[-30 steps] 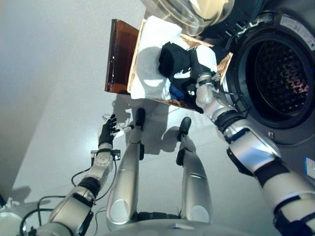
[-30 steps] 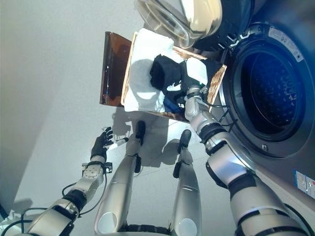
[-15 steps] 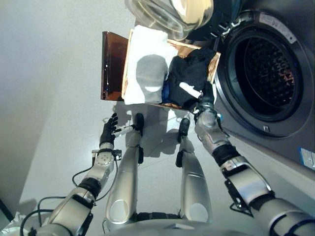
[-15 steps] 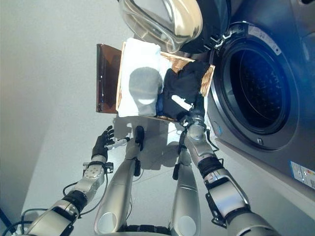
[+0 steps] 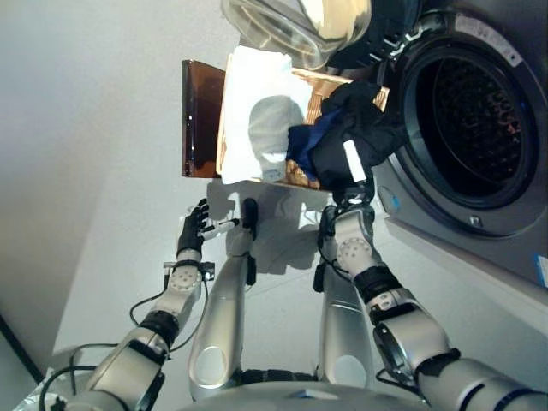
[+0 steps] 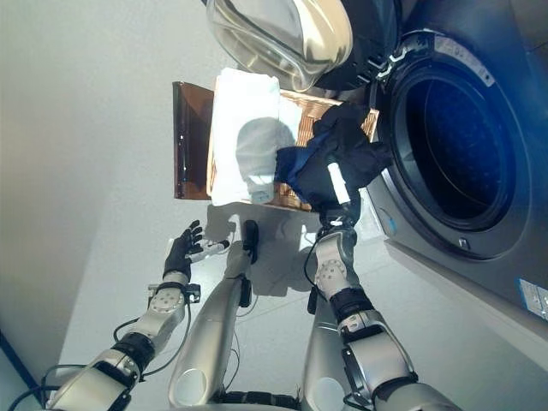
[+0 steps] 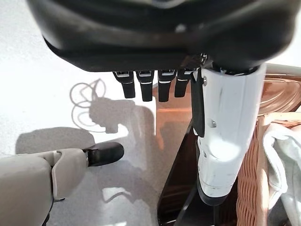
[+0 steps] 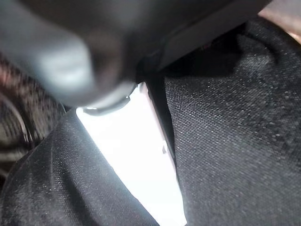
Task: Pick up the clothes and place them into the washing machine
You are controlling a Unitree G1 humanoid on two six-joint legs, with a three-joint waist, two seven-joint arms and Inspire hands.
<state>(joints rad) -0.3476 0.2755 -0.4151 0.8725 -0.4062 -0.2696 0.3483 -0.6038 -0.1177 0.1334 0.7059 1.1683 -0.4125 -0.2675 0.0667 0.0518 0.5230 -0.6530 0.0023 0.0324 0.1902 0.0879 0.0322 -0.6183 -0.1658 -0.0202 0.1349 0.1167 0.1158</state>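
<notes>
My right hand (image 5: 352, 164) is shut on a black garment (image 5: 358, 127), held up over the right end of the wicker basket (image 5: 318, 84), just left of the washing machine's round opening (image 5: 475, 128). A blue piece (image 5: 300, 147) hangs at the garment's basket side. In the right wrist view black cloth (image 8: 235, 141) fills everything around the white thumb cover (image 8: 136, 160). A white cloth (image 5: 257, 103) lies in the basket's left part. My left hand (image 5: 193, 229) hangs open low over the floor, its fingers (image 7: 150, 84) straight and holding nothing.
The machine's glass door (image 5: 300, 26) stands swung open above the basket. A brown panel (image 5: 203, 118) leans on the basket's left side. The grey floor (image 5: 103, 171) stretches to the left.
My right hand has lifted the black garment out of the basket. The left hand has stayed in place. The camera has shifted a little.
</notes>
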